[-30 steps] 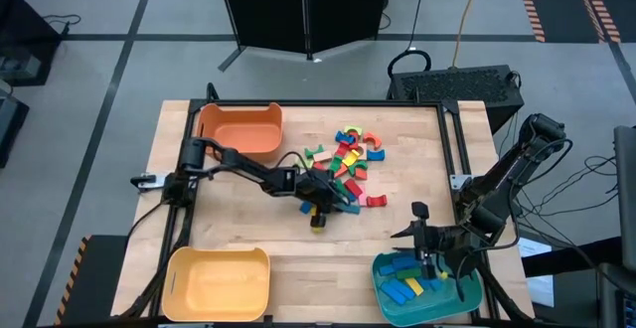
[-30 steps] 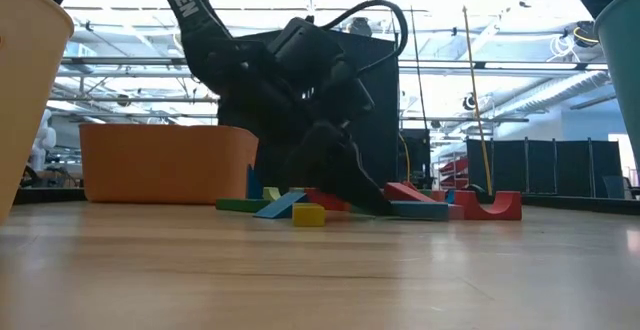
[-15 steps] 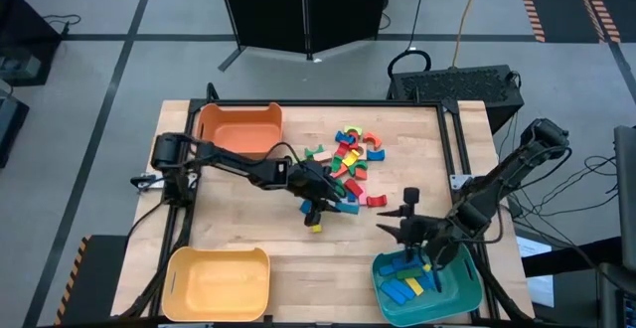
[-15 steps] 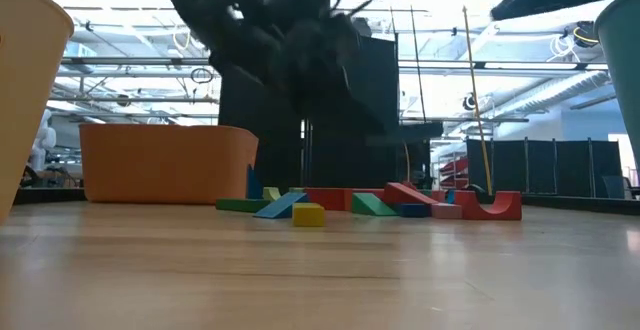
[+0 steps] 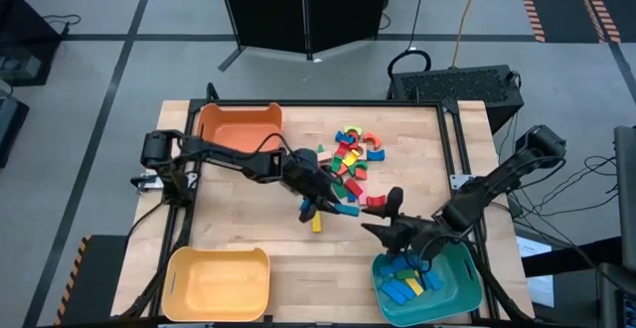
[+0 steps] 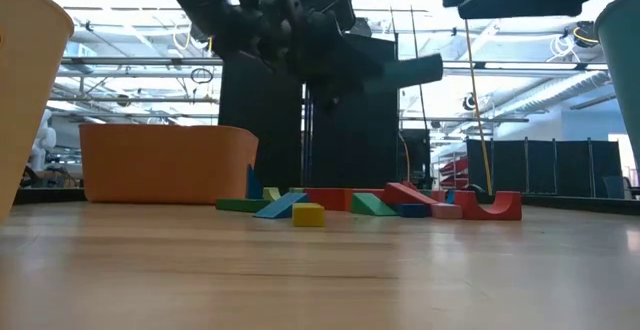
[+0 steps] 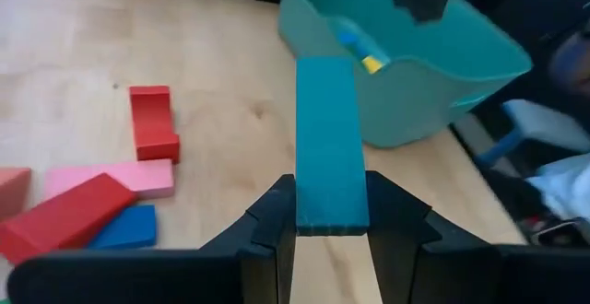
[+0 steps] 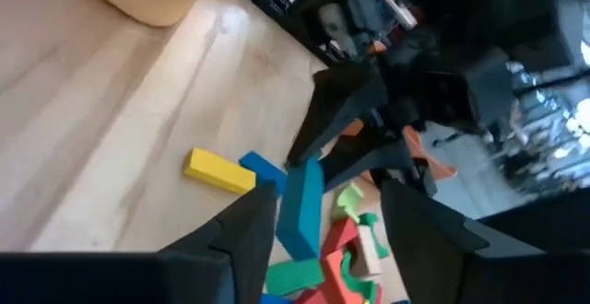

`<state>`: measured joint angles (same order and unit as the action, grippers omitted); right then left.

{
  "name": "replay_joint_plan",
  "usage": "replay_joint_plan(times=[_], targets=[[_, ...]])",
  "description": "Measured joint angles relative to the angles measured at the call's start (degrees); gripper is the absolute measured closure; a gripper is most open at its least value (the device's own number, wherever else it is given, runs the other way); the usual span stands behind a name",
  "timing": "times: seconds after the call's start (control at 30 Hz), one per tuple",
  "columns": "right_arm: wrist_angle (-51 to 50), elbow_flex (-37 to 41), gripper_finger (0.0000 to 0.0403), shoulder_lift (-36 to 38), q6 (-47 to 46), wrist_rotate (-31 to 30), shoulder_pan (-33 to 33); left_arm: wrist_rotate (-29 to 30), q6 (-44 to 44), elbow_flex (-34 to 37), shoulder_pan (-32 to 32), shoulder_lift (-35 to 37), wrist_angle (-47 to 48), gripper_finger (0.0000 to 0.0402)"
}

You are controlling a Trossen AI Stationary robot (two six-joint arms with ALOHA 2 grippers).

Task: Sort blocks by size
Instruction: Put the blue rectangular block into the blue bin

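The blocks lie in a mixed pile (image 5: 348, 159) at the table's middle far side. A yellow block (image 5: 316, 225) lies apart, nearer the front. My left gripper (image 5: 323, 207) hangs above the pile's near edge, shut on a blue bar (image 7: 330, 157). The bar also shows in the low view (image 6: 408, 70), well above the table. My right gripper (image 5: 383, 215) stands open just right of it, fingers (image 8: 249, 235) about half apart and nothing gripped between them. Several blue and yellow blocks lie in the teal bin (image 5: 467, 268). My left gripper pinches the blue bar's near end (image 7: 330, 214) between its two fingers, one on each long side. The fingers come from the table's left, slanting a little downward. The bar sticks out ahead in line with them, toward the teal bin (image 7: 415, 74), lifted clear of the table.
An orange bin (image 5: 238, 129) stands at the far left and a yellow bin (image 5: 219, 283) at the near left. A red block (image 7: 152, 124) and pink, red and blue blocks (image 7: 111, 198) lie below the held bar. Bare wood lies between the pile and the near bins.
My left gripper has risen from the pile's near edge with the blue bar, which is now lifted clear. My right gripper has left the teal bin, gone toward the table's left and far side to near the pile, and rolled its wrist.
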<state>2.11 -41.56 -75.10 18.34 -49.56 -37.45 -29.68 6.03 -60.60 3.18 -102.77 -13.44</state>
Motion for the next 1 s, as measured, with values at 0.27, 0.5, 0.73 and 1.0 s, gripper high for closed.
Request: replay_joint_plan(times=[0.27,0.5,0.73,1.0], targets=[[0.4,0.0,0.0173,-2.2,2.6,0.6,1.7,-4.2,2.7,0.0,0.8,0.1,-1.7,0.0307],[6.2,0.0,0.02,-5.6,6.7,3.3,3.8,-4.6,2.7,0.0,0.8,0.1,-2.1,0.0307],[8.5,0.0,0.0237,-7.3,9.4,3.5,6.0,-5.9,4.0,0.0,0.8,0.1,-2.7,0.0308],[10.2,0.0,0.0271,-7.4,9.4,9.1,8.2,-7.7,4.2,0.0,0.8,0.1,-3.0,0.0308]])
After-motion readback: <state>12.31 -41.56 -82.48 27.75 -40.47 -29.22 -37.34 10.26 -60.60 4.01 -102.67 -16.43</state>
